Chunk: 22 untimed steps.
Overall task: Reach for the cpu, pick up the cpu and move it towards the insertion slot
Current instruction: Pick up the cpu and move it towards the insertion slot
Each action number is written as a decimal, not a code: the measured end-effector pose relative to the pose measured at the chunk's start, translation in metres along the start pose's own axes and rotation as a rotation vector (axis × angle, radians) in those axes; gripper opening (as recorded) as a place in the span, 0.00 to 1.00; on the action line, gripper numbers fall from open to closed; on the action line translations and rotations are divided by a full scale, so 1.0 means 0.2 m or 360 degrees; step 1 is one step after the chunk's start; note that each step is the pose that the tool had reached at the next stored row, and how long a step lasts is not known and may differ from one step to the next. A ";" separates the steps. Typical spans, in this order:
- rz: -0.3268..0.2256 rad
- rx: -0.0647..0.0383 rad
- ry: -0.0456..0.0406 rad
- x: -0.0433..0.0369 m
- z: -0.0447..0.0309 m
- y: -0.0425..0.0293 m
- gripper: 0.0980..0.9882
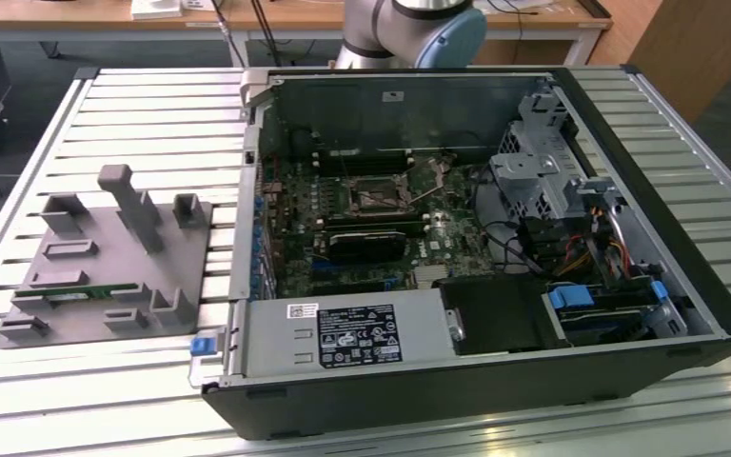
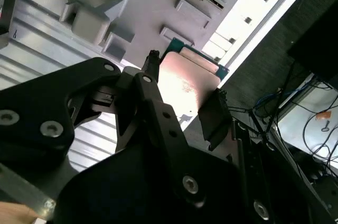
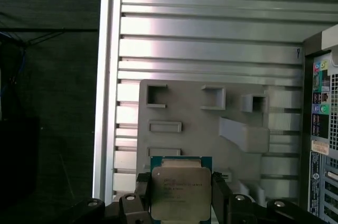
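Observation:
The cpu is a flat square chip with a silver top and a green rim. My gripper is shut on it, one black finger on each side. In the second wrist view the cpu shines between the gripper fingers, held above the grey fixture plate. The insertion slot is a dark square socket in a silvery bracket on the motherboard, inside the open computer case. The arm's base stands behind the case.
The grey fixture plate with raised blocks lies on the slatted table at the exterior view's left of the case, with a green memory stick in it. Inside the open case are a power supply, drive cages and cables.

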<state>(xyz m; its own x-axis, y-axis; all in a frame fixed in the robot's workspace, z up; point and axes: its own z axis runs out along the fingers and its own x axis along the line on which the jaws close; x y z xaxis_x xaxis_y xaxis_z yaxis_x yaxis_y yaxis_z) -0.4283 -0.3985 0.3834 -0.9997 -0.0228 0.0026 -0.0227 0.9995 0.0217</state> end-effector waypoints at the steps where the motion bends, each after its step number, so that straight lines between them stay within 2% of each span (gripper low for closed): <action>1: 0.0000 0.0000 0.0000 -0.004 0.000 0.000 0.50; 5: 0.0000 0.0000 0.0000 -0.022 0.000 -0.001 0.50; 11: 0.0002 0.0000 0.0000 -0.071 0.000 -0.001 0.50; 22: 0.0002 0.0000 0.0000 -0.138 0.000 -0.003 0.50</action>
<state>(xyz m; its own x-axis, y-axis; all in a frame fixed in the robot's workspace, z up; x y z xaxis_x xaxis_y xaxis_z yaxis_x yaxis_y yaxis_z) -0.4007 -0.3985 0.3834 -0.9998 -0.0215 0.0026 -0.0214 0.9995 0.0217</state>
